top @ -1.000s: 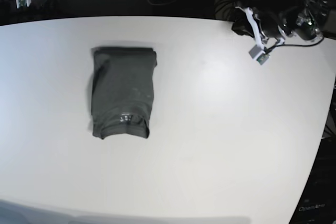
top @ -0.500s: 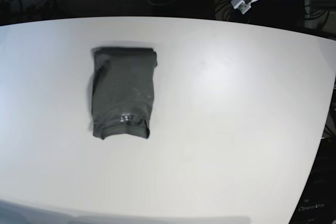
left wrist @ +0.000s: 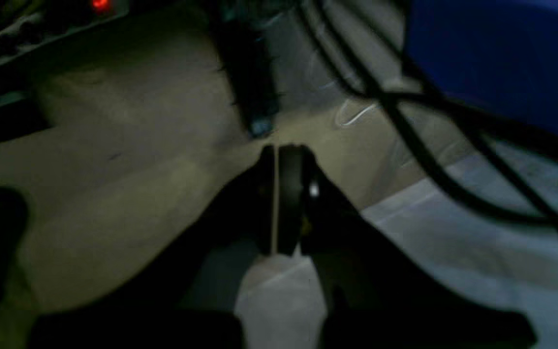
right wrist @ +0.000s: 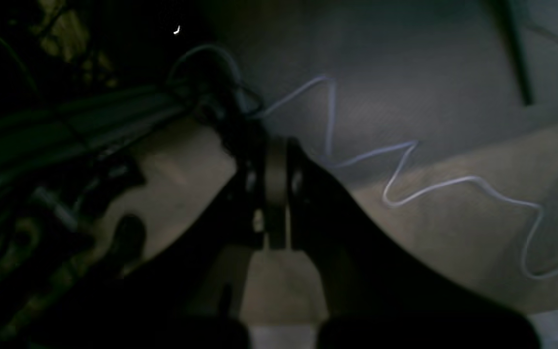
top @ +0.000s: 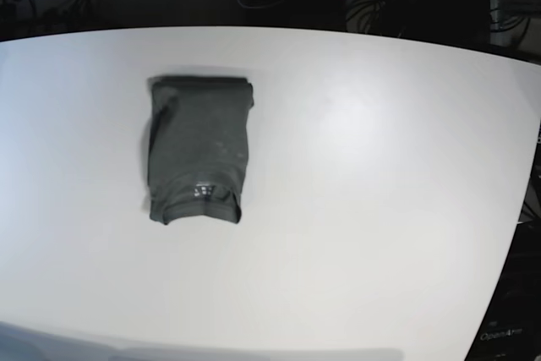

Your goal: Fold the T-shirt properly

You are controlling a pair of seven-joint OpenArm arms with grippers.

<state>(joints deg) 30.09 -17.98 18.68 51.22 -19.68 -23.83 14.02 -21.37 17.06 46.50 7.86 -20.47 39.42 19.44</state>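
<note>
Left arm gone from table's far right edge since a second ago; only sliver of it at top of base view now, beyond table [top: 380, 209]. T-shirt [top: 198, 149] unchanged: folded dark grey rectangle, flat on table, left of table centre, pale label mark near its front edge. Left gripper [left wrist: 276, 201] off table, fingers pressed together, holding nothing, black cables [left wrist: 405, 131] behind. Right gripper [right wrist: 275, 194] also off table, fingers pressed together, empty, white cable [right wrist: 395, 194] on floor behind.
</note>
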